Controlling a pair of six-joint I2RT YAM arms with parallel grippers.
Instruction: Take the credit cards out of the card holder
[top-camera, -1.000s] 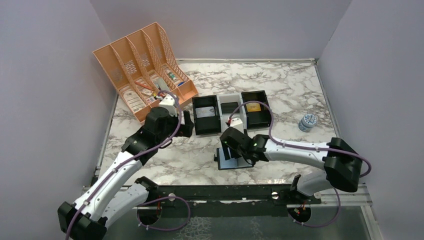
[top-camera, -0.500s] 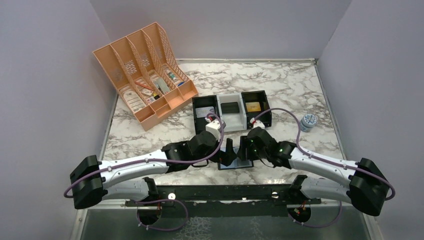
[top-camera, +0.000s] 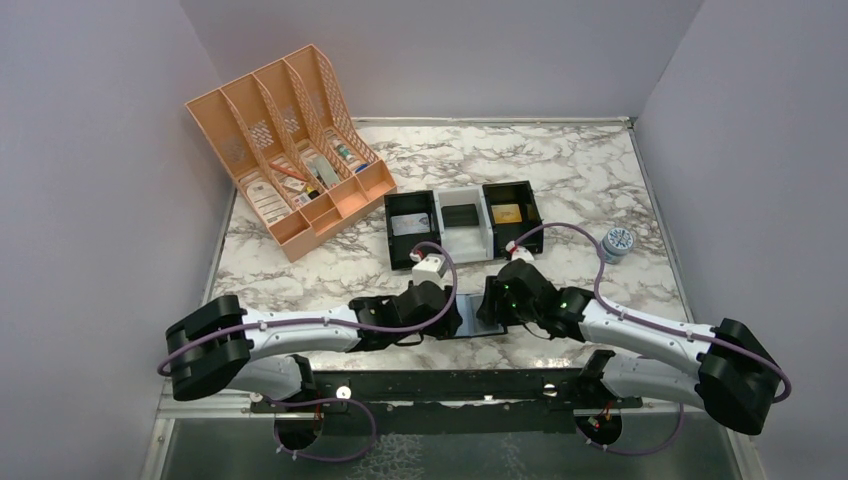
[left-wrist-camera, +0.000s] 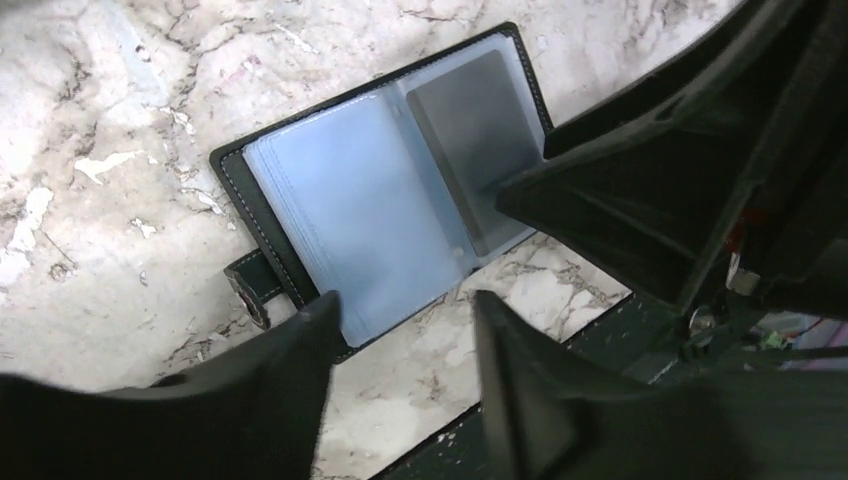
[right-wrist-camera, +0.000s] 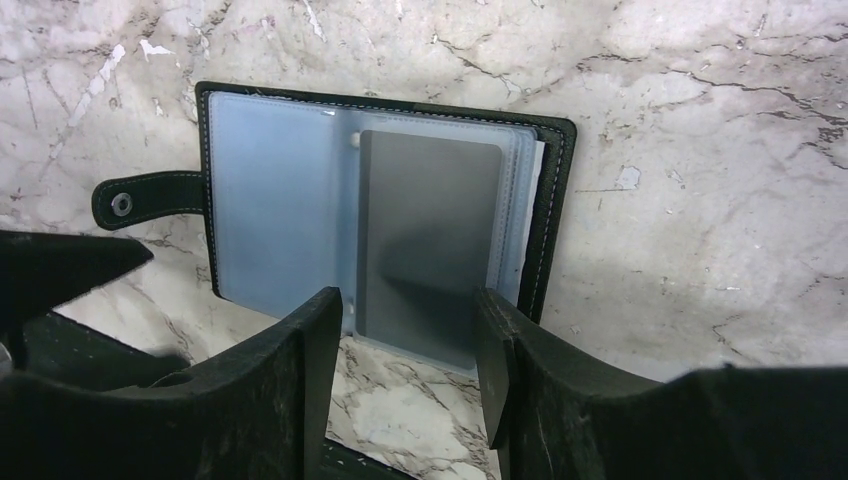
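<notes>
An open black wallet (right-wrist-camera: 270, 200) lies flat on the marble table (top-camera: 580, 170) near its front edge, with a dark grey card (right-wrist-camera: 430, 230) in one sleeve. Behind it stand a three-part tray (top-camera: 438, 225), an orange file rack (top-camera: 290, 140) and a small tin (top-camera: 616, 243). From above, both arms crowd over the wallet and hide most of it. The left gripper (left-wrist-camera: 405, 305) and right gripper (right-wrist-camera: 405, 300) hover with fingers apart, grasping nothing. In the left wrist view the right gripper covers one corner. The right wrist view shows the whole wallet, including its snap tab (right-wrist-camera: 140, 200).
</notes>
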